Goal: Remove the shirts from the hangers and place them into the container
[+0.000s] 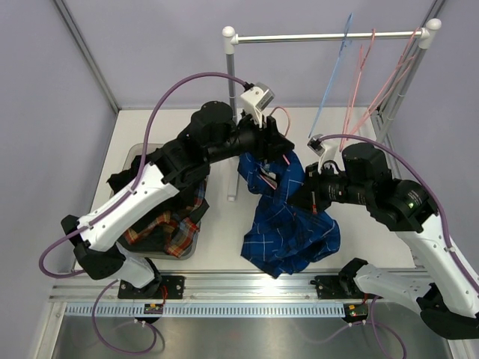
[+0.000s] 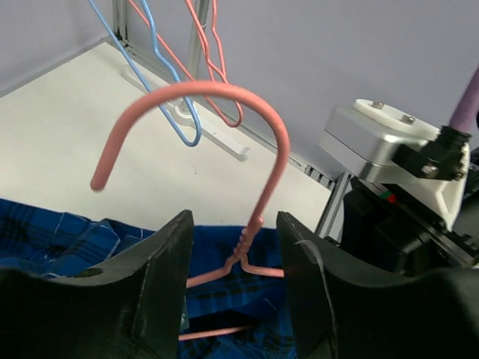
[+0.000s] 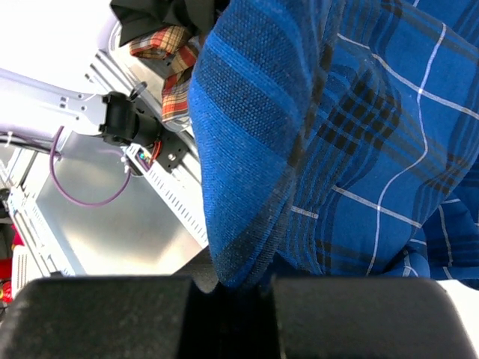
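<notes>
Where you look down from above, the blue shirt [image 1: 288, 221] hangs bunched over the middle of the tabletop [image 1: 224, 232], between your two arms. The left arm [image 1: 150, 187] reaches across the container [image 1: 135, 154] to the shirt's far end. The right arm [image 1: 382, 194] comes in from the right, its wrist against the shirt's right side. The container sits at the left, with the plaid shirt [image 1: 168, 224] and the black shirt [image 1: 123, 179] heaped in it under the left arm. Along the far side, the rail stand [image 1: 322, 36] carries a blue hanger [image 1: 333, 78] and the hung pink hangers [image 1: 361, 75] near its right end. Its left post stands right beside the left arm's wrist.

In the left wrist view, your left jaws stand partly open on either side of the twisted neck of the pink hanger [image 2: 262, 134]. There is a gap on both sides, so they grip nothing. The blue shirt lies bunched just below the neck. The pale block on the right arm's wrist [image 2: 378, 138] crowds in close at the right, and the hung hangers show beyond the hook.

In the right wrist view, your right jaws are pinched closed on a fold of the blue shirt, which fills most of the picture. The plaid shirt shows at the upper left.
</notes>
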Robot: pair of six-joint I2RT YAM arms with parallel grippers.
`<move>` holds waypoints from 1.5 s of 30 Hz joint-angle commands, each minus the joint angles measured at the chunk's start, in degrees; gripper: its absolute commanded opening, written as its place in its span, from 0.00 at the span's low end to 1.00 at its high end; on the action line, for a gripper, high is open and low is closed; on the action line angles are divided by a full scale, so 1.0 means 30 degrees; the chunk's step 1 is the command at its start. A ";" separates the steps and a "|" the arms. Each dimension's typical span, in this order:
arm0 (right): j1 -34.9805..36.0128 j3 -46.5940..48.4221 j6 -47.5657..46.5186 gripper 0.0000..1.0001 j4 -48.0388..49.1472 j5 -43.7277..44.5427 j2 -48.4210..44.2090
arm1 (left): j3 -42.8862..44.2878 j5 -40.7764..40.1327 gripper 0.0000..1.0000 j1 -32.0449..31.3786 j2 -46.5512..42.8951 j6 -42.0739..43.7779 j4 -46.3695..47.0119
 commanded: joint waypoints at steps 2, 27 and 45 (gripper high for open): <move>0.0511 0.0982 0.0379 0.00 0.1176 -0.1158 -0.0476 | 0.2211 -0.0527 0.16 -0.0120 0.0561 0.0558 -0.0169; -0.0596 1.2302 -0.1261 0.00 -0.0347 1.2497 0.4965 | -0.1706 -0.3311 0.00 -0.0120 -0.4383 0.0119 -0.1079; -1.3195 1.6543 0.5300 0.00 0.5414 -0.4844 1.1564 | -0.5369 -0.4103 0.00 -0.0150 -0.8490 0.0382 -0.1285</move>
